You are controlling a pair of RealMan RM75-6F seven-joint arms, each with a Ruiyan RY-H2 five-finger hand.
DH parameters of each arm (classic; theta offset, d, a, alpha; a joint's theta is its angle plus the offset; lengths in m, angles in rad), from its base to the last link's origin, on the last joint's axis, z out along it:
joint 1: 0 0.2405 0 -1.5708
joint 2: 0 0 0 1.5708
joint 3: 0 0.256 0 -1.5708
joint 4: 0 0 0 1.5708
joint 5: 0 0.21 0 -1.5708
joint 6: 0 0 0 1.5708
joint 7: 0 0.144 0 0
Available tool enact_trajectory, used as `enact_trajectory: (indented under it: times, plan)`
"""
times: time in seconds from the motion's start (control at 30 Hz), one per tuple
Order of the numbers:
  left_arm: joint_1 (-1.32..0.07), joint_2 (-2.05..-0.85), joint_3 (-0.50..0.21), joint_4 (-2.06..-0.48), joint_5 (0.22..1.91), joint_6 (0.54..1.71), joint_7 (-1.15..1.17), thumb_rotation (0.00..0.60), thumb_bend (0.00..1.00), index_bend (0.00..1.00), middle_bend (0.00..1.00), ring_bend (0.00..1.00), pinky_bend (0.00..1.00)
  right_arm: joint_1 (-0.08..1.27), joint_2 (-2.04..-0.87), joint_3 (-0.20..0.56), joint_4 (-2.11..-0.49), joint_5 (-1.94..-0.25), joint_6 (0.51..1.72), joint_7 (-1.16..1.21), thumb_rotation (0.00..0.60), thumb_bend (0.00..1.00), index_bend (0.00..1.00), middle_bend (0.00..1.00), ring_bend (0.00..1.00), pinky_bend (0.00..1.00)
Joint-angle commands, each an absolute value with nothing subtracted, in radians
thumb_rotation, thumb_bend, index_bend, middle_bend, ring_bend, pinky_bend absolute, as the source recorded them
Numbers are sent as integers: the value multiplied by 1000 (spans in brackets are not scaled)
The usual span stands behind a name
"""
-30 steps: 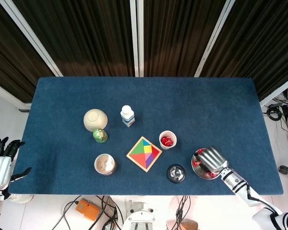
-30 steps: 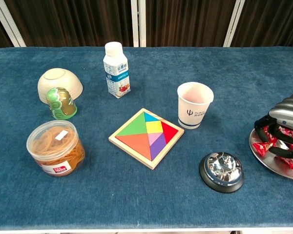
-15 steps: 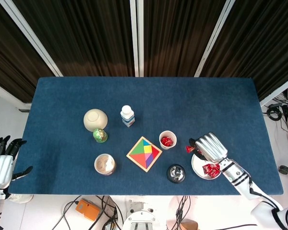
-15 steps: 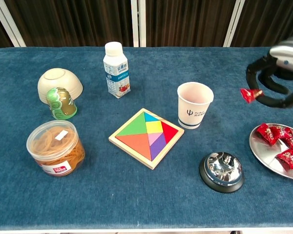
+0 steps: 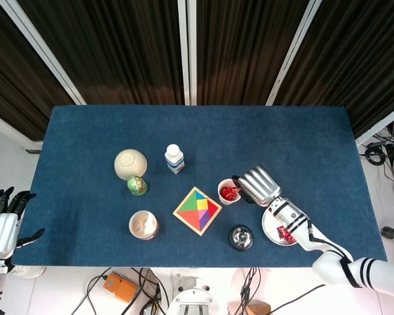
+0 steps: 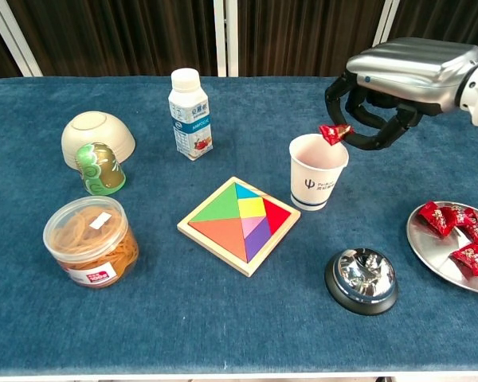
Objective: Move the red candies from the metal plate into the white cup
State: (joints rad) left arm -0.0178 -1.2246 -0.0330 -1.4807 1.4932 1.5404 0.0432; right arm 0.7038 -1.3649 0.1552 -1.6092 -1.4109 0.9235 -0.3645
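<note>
R hand (image 6: 374, 95) hangs over the far-right rim of the white paper cup (image 6: 318, 172), fingers curled down w/ a red wrapped candy (image 6: 333, 133) pinched at the tips, candy just above the cup mouth and not yet inside. From the head cam the same hand covers the cup's right edge, and red candy already in the cup (image 5: 229, 193) shows beside it. L hand (image 5: 5, 226) sits off the table's left edge, fingers spread apart, holding nothing; lower part cut off by frame, and chest cam doesn't show it at all. Metal plate (image 6: 430, 249) w/ remaining red candies (image 6: 460, 239) is clipped by the right edge in chest view; in head view the R forearm crosses over it so only one candy shows, exact count can't be told. Cup's bottom not visible from chest cam. Vs 0.5 s ago: R hand has moved left from near the plate to the cup, candy carried along; 1 s ago it was down on the plate. L hand unchanged. Tangram puzzle (image 6: 239, 224), call bell (image 6: 362, 279), milk bottle (image 6: 190, 103), rubber-band tub (image 6: 90, 241), upturned bowl (image 6: 96, 137) and green figurine (image 6: 99, 169) haven't shifted.
</note>
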Motion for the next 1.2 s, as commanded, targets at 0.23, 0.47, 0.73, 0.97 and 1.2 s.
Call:
enact_trajectory:
  times: [0.23, 0.47, 0.73, 0.97, 1.2]
  plan:
    - [-18, -1225, -35, -1474, 1490, 1541, 37, 600, 19, 210, 174, 0, 0, 735, -1408, 151, -1593, -1376, 910, -421, 600, 629, 471, 864, 1000, 1000]
    - [-17, -1228, -34, -1467, 1489, 1539, 32, 600, 19, 210, 174, 0, 0, 723, -1403, 135, -1591, -1392, 945, -405, 600, 539, 388, 864, 1000, 1000]
    - [-17, -1232, -34, -1458, 1488, 1538, 22, 600, 19, 210, 174, 0, 0, 581, -1253, 17, -1660, -1544, 1132, -324, 600, 463, 425, 864, 1000, 1000]
    - [-23, -1229, -36, -1464, 1498, 1541, 25, 600, 19, 210, 174, 0, 0, 473, -1196, -114, -1607, -1583, 1155, -297, 600, 360, 460, 864, 1000, 1000]
    - [-28, -1227, -37, -1483, 1511, 1547, 42, 600, 20, 210, 174, 0, 0, 435, -1216, -161, -1547, -1594, 1123, -253, 600, 356, 469, 864, 1000, 1000]
